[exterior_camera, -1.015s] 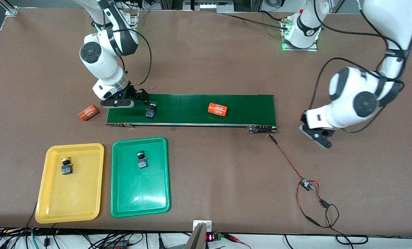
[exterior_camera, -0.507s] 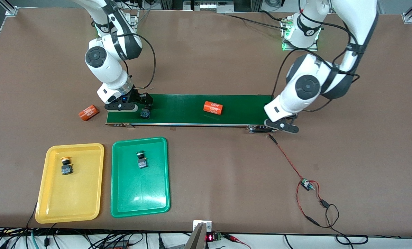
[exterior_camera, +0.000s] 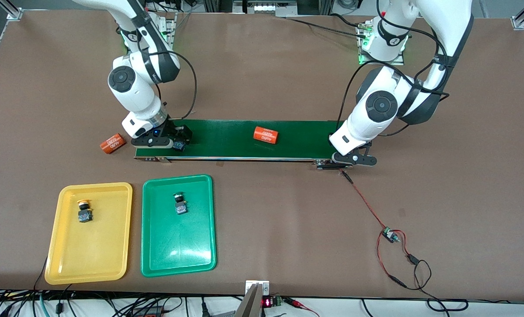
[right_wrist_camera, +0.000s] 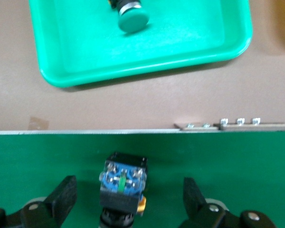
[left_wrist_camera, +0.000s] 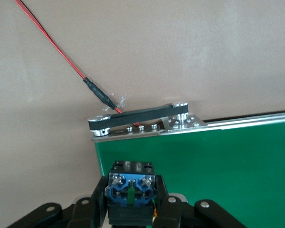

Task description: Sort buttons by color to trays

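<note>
Blue-black button (right_wrist_camera: pixel 122 183): lay on the conveyor belt (exterior_camera: pixel 288 138), between the right gripper (right_wrist_camera: pixel 128 199)'s spread fingers.
Left gripper (left_wrist_camera: pixel 131 209): pinched another button (left_wrist_camera: pixel 131 190) over the belt's end.
Trays: yellow tray (exterior_camera: pixel 68 259) and green tray (exterior_camera: pixel 178 251) each held one button.

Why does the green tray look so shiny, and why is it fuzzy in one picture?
In the front view, lamps above leave pale glare on the green tray floor. In the right wrist view, that tray and its button are soft and out of focus, while the button between the right end effector fingers looks sharper.
</note>
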